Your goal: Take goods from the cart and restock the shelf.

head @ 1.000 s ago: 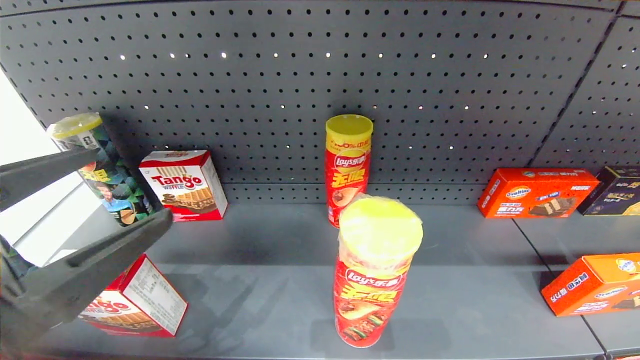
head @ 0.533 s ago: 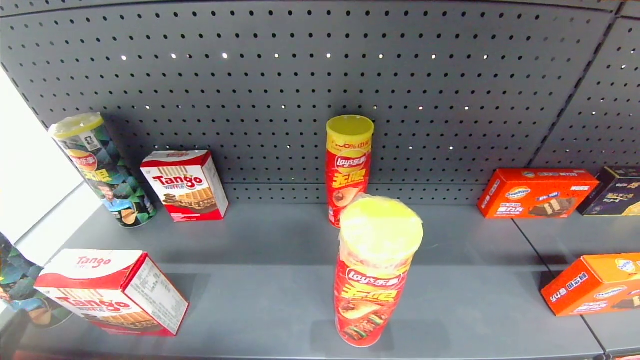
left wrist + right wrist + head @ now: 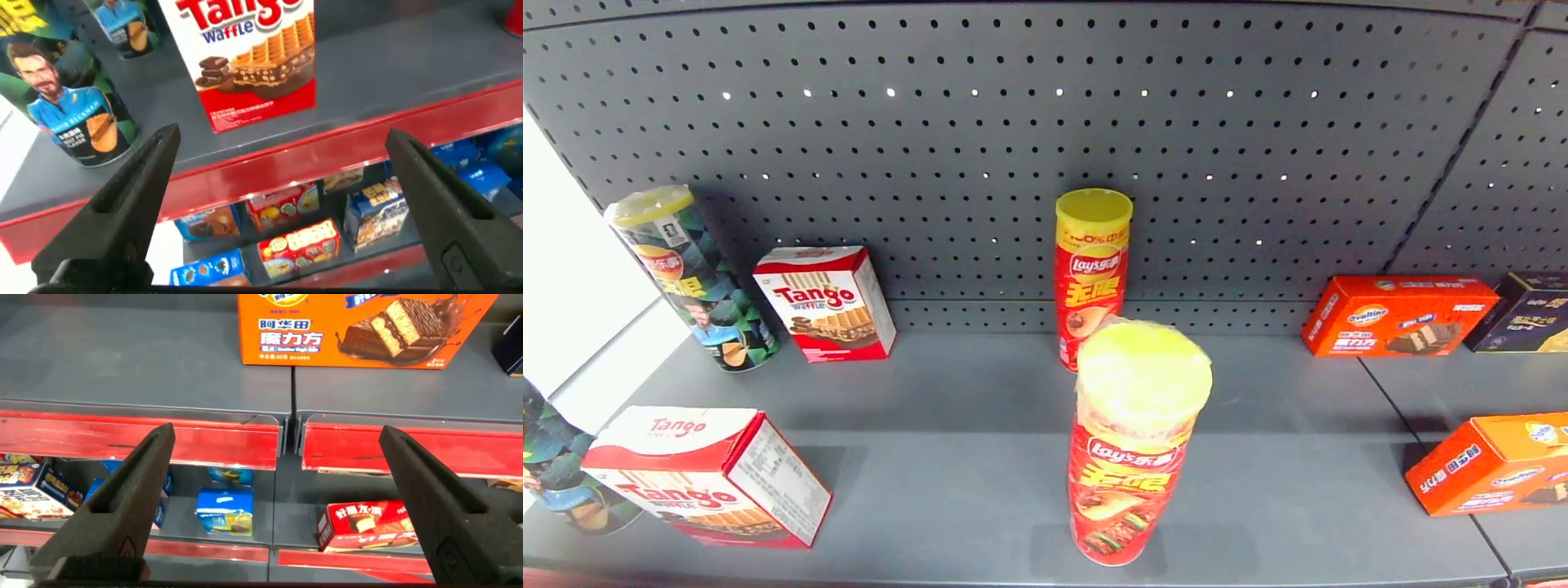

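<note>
Left gripper (image 3: 282, 137) wide open and empty, just before the red front edge of the shelf (image 3: 392, 65).
Its jaws stand far apart and touch nothing. The wafer box (image 3: 257, 61) stands upright on the shelf just behind that edge, with a patterned chip can (image 3: 69, 122) beside it. The right gripper (image 3: 278, 434) is also wide and empty, before the shelf edge below an orange box (image 3: 359, 327). I judge such a box light but easy to dent, so it is better held across its narrow sides with mild force. The can looks stiff, smooth and tall, likely to tip, so it is best taken at mid-body.
</note>
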Motion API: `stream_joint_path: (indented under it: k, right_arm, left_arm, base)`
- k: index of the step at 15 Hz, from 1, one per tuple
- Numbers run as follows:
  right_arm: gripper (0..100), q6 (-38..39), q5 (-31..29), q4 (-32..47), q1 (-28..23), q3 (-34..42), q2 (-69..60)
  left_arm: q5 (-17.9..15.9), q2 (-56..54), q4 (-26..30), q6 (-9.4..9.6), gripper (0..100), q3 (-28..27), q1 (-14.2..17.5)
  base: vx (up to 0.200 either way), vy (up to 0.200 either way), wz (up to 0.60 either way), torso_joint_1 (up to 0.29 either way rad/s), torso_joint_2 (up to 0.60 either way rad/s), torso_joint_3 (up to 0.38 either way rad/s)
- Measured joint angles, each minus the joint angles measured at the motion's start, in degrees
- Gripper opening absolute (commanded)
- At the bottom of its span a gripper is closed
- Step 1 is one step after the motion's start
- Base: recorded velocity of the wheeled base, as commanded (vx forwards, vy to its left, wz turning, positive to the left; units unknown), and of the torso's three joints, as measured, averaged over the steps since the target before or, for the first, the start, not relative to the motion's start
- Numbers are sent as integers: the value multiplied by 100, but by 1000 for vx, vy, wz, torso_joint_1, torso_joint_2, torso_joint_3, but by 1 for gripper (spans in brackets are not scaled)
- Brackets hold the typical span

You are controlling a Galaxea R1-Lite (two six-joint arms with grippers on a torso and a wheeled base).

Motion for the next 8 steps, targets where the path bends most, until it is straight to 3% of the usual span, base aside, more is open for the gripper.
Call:
stream_joint_path:
  k: [8]
  right_arm:
    - [100, 0, 0, -2, 0, 0, 0]
  left_arm:
    - [-21, -176, 16, -167, 100, 10, 6]
  base:
    - [0, 0, 0, 0, 0, 0]
